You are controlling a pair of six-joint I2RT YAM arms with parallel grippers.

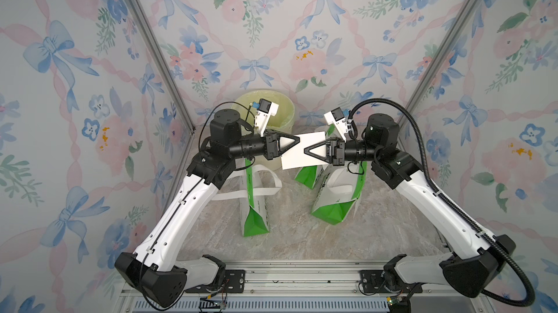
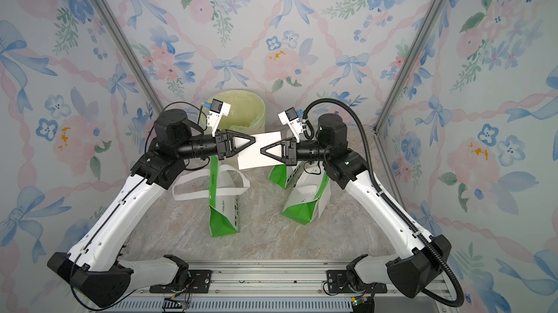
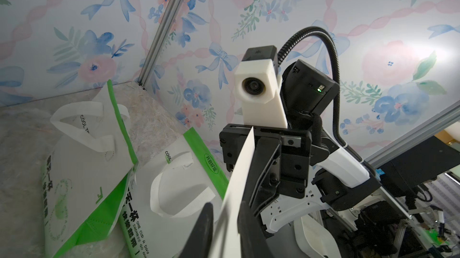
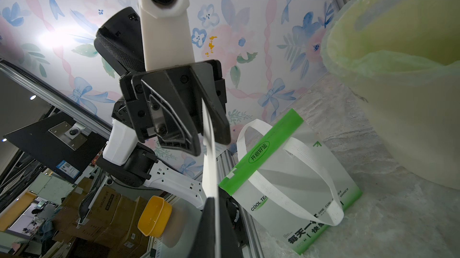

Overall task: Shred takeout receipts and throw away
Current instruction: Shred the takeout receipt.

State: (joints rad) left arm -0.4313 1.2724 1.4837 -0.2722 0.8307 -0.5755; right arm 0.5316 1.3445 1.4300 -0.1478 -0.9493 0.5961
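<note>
The right jaws are pinched shut on one takeout receipt [image 1: 297, 160], and the left jaws are still closing on it. The left gripper [image 1: 297, 141] and the right gripper [image 1: 305, 149] reach in from opposite edges, and their tips come close together near the middle of the sheet. The sheet hangs in the air above the marble-patterned table [image 1: 287, 236], in front of the bin and between the bags.

At the back of the table stands the pale yellow bin [image 1: 285, 115], with a thin greenish liner [image 4: 385, 62] folded over its rim. The left wrist camera screens much of its inside, so what it holds cannot be told.

Three green-and-white bags with white loop handles are on the table:
- **The left bag** [image 1: 255, 205] is under the left arm.
- **The front right bag** [image 1: 335, 202] is under the right arm.
- **The rear right bag** [image 1: 306, 177] is just behind the front right bag and partly under the receipt.

Green bands close the bags' tops and nothing inside them shows.

The left bag has a green oval label [image 4: 258, 152] on its band that reads "开启好运". Its face carries "COOL TE", then the handle covers the rest. Another oval label [image 3: 211, 163] on a right bag has the same characters, and "ONE CUP A DAY" is printed lower down on that bag.
</note>
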